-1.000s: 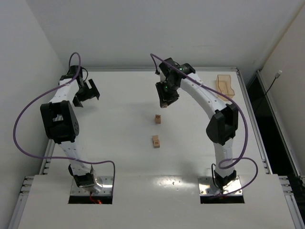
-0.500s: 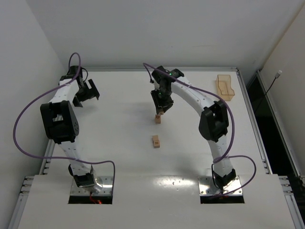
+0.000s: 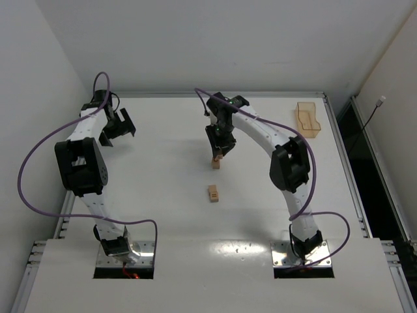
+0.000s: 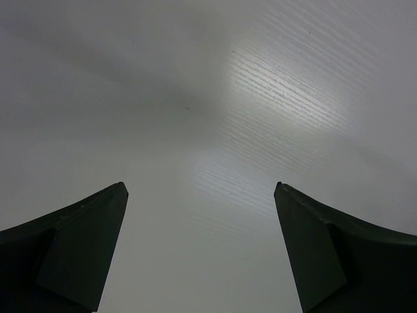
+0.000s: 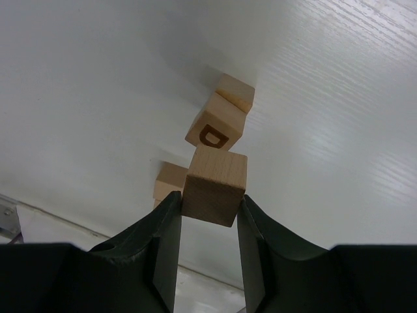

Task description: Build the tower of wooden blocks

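Having swung left and down, my right gripper is clamping a cube just over the lettered block, so I'm nearly done stacking it, left gripper gaping empty.

The cube pinched in the right end effector is pale raw wood, matt, with faint grain. The lettered block just beyond it looks the same, with a darker D. The white table is finely ribbed and slightly shiny. Its fingers look like matt dark plastic.
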`<state>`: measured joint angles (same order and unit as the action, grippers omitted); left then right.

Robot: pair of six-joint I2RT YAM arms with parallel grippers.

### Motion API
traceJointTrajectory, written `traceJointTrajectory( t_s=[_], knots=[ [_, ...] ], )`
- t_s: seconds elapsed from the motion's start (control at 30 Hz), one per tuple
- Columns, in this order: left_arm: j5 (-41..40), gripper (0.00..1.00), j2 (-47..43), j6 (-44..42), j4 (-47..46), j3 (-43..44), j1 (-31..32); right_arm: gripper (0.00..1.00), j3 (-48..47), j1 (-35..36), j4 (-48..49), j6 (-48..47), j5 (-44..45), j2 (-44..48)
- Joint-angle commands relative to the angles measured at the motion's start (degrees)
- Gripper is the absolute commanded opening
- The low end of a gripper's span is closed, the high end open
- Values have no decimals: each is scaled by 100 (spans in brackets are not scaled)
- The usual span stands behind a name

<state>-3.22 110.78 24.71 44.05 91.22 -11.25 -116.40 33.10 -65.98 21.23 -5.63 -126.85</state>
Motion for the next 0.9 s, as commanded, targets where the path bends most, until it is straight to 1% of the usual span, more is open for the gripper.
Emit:
traceJointTrajectory(
  t_s=[0.0,0.77,0.87],
  knots=[
    [32,94,-180,95,-107,-17,-44,0,-269,21,120,65,-140,-86],
    [138,94,-22,95,-107,-17,-203,0,-331,21,225,-40,-263,-350],
    [138,94,-22,43,-107,-17,-203,4,-331,21,225,-40,-263,-350]
  ],
)
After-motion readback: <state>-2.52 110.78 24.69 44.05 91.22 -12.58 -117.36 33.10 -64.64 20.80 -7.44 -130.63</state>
